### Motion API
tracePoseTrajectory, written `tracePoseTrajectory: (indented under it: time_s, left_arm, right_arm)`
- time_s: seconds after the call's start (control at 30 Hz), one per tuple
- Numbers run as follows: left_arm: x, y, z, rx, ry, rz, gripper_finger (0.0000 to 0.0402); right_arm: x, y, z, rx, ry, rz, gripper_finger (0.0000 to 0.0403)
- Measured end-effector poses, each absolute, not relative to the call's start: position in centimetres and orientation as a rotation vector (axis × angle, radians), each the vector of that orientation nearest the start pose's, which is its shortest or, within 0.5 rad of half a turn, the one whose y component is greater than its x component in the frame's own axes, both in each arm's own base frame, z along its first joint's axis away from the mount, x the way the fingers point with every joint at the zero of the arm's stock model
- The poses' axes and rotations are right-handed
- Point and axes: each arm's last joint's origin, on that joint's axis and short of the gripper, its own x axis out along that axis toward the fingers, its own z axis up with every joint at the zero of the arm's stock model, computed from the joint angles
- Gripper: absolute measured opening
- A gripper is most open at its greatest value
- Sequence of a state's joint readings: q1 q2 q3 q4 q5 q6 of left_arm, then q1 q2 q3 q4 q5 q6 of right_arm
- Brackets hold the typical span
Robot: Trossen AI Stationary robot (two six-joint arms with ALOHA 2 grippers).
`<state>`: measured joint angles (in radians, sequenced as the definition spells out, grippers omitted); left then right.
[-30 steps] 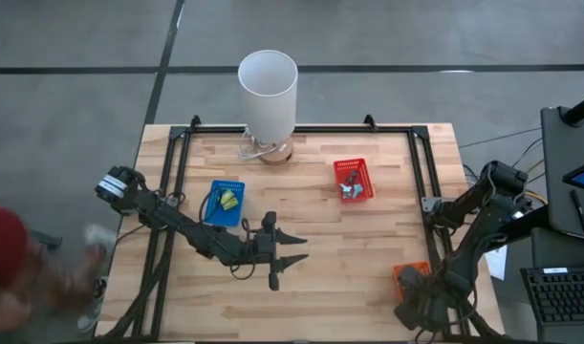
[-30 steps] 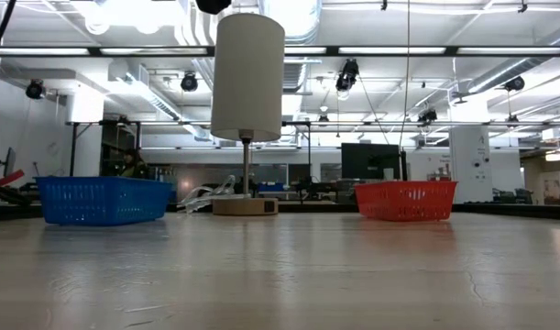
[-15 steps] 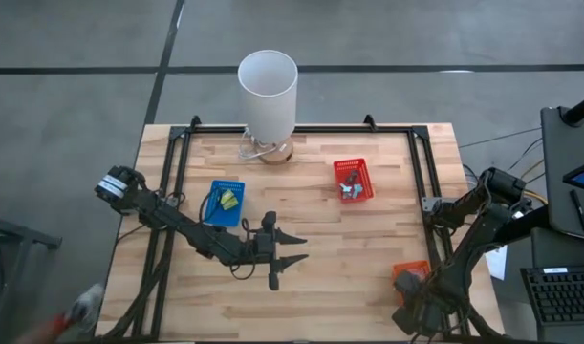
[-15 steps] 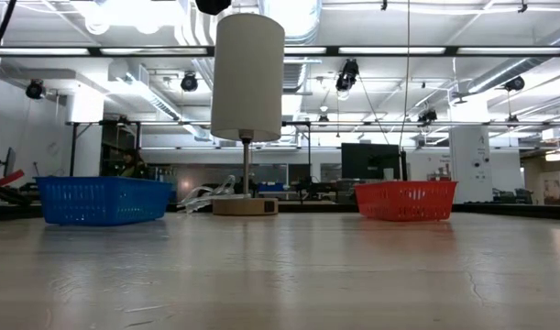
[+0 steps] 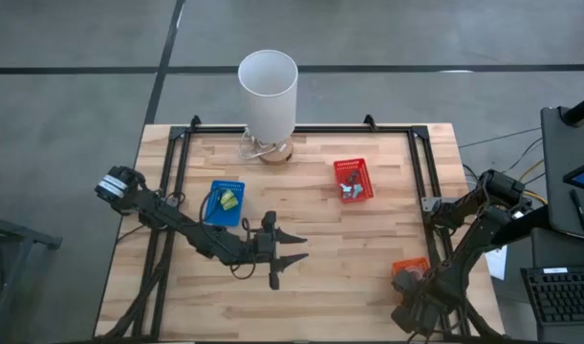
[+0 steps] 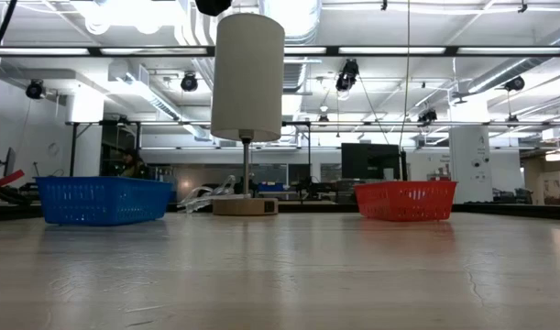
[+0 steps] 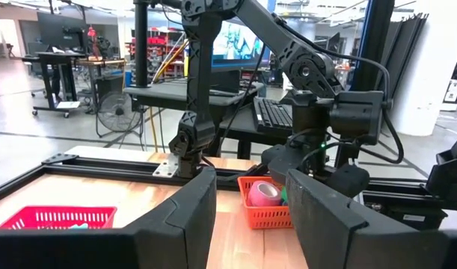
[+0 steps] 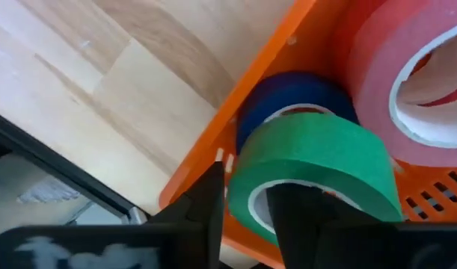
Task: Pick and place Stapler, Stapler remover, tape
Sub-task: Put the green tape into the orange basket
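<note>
Near the top centre of the wooden table stands a white cylindrical lamp on a round wooden base. Left of centre sits a blue basket with yellow-green pieces inside; right of centre, a red basket holding something metallic. The left gripper is held still high above mid-table, fingers spread. At lower right, the right gripper hangs over an orange basket.

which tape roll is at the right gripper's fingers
The green roll: the right gripper has one finger through its centre. The blue and pink rolls lie beyond it.
</note>
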<state>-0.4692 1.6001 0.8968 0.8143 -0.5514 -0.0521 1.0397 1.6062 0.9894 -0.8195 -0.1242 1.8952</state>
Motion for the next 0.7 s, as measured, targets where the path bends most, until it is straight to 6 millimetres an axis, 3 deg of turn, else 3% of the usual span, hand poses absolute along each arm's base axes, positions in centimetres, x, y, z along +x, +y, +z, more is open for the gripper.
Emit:
tracePoseTrajectory:
  time_s: [0.43,0.7]
  left_arm:
    - [31.5,-14.1,26.4,-0.104,-0.096,0.083,0.0165]
    - [31.6,-13.9,26.4,-0.101,-0.090,0.091,0.0165]
  right_arm:
    - [13.2,23.4,18.9,0.790,1.612,-0.573,0.0195]
    - [13.1,23.0,18.5,0.772,1.585,-0.599,0.0190]
